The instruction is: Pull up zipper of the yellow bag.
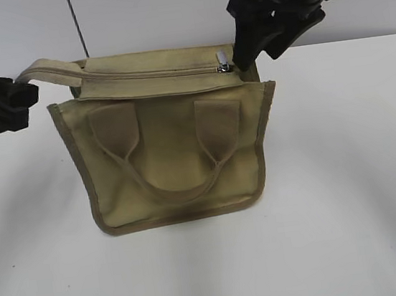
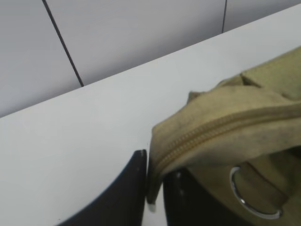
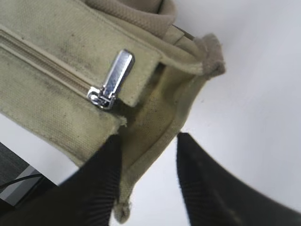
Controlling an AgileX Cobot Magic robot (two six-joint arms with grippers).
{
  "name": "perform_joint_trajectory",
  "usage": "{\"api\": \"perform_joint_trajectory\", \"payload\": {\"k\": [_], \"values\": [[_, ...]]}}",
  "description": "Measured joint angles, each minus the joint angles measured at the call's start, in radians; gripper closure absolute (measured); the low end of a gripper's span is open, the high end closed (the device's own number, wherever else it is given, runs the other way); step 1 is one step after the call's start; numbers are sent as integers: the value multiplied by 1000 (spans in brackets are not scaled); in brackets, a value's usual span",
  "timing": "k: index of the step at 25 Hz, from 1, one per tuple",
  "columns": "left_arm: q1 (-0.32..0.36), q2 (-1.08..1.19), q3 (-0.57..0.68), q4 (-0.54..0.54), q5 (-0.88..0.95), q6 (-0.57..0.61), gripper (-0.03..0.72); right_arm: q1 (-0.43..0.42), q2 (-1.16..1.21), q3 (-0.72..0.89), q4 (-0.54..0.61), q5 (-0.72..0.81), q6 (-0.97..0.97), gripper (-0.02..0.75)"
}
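The yellow bag stands on the white table with its looped handles facing me. The zipper runs along the top panel, and its silver pull tab sits at the right end. My left gripper is letting go of the fabric tail at the panel's left end; the left wrist view shows the jaws around it beside the zipper. My right gripper is open just right of the pull tab. In the right wrist view its jaws straddle the yellow bag's edge trim, below the pull tab.
The white table extends around the bag, with a pale wall behind. A silver metal ring hangs under the zipper panel near my left jaws.
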Motion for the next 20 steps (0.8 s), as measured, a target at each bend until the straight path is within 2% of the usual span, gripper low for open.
{"api": "perform_joint_trajectory", "payload": {"k": [2, 4, 6, 11, 13, 18, 20], "values": [[0, 0, 0, -13, 19, 0, 360, -3, -2, 0, 5, 1, -2, 260], [0, 0, 0, -56, 58, 0, 242, -3, -5, 0, 5, 1, -1, 193], [0, 0, 0, -98, 136, 0, 201, -3, -18, 0, 5, 1, 0, 173], [-1, 0, -9, -224, 404, 4, 202, -3, -69, 1, -13, -13, 16, 168], [-8, 0, -36, -294, 546, 55, 214, -3, -95, 4, -34, -33, 31, 167], [-26, 1, -168, -644, 818, 399, 228, 13, -210, 89, -82, -126, 51, 164], [-28, 0, -220, -724, 911, 473, 228, 20, -281, 173, -87, -172, 54, 163]]}}
